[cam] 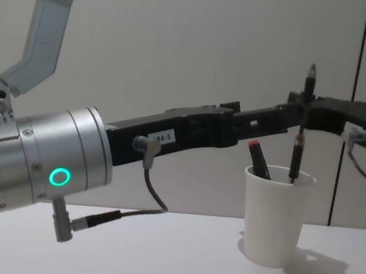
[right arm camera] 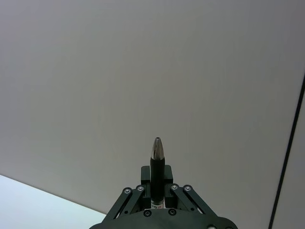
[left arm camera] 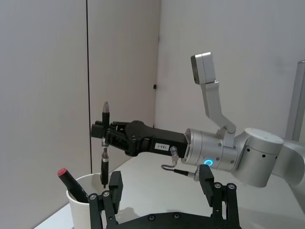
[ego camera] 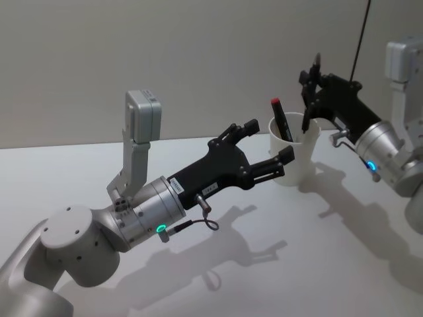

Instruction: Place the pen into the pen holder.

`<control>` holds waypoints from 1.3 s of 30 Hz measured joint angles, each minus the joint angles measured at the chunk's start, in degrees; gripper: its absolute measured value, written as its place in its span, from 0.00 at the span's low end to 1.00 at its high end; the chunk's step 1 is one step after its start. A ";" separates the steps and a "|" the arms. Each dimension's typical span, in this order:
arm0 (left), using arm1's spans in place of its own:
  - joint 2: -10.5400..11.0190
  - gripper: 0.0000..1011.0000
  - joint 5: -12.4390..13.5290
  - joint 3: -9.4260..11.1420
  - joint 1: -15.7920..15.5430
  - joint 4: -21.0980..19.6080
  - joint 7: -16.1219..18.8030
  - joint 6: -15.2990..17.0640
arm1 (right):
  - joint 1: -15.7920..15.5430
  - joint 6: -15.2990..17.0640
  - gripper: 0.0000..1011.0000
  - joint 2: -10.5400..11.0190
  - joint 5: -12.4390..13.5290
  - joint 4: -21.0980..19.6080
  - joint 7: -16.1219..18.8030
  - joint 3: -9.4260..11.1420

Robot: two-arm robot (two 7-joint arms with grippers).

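Two tools: our right tool (cam: 304, 98) pinched the pen (cam: 298, 140) upright, back end inside the cup (cam: 273, 217), ready to drop; our left tool (ego camera: 264, 148) gaped wide beside it.

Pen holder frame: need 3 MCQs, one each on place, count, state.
1. Where is the left hand?
A. beside the pen holder, on its left
B. above the holder's rim
C. behind the holder, by the wall

2. How many pens stand fully inside the holder?
A. none
B. one
C. three

3. What is the state of the right hand?
A. open and empty
B. shut on the black pen
C. gripping the cup rim

Answers:
1 A, its open fingers flank the cup's left side in the head view.
2 B, just the red-capped pen leans inside.
3 B, the pen hangs upright from it, back end at the rim.
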 joint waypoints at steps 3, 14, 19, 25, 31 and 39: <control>0.00 0.99 0.00 0.00 0.00 0.00 0.00 0.00 | 0.32 -0.24 0.13 -0.43 -0.11 1.04 0.35 -0.31; 0.00 0.99 0.00 0.00 0.00 0.00 0.00 0.00 | 0.98 -0.68 0.24 -1.33 -0.35 3.10 1.03 -0.94; 0.00 0.99 0.00 0.00 0.00 0.00 0.00 0.00 | 1.14 -0.77 0.40 -1.56 -0.41 3.63 1.19 -1.10; 0.00 0.99 0.00 0.00 0.00 0.00 0.00 0.00 | 1.24 -0.84 0.57 -1.72 -0.44 4.00 1.31 -1.22; 0.00 0.99 0.00 0.00 0.00 0.00 0.00 0.00 | 1.31 -0.88 0.77 -1.81 -0.48 4.20 1.40 -1.27; 0.00 0.99 0.00 0.00 0.00 0.00 0.00 0.00 | 1.14 -1.12 0.99 -1.73 0.03 3.40 1.30 -1.11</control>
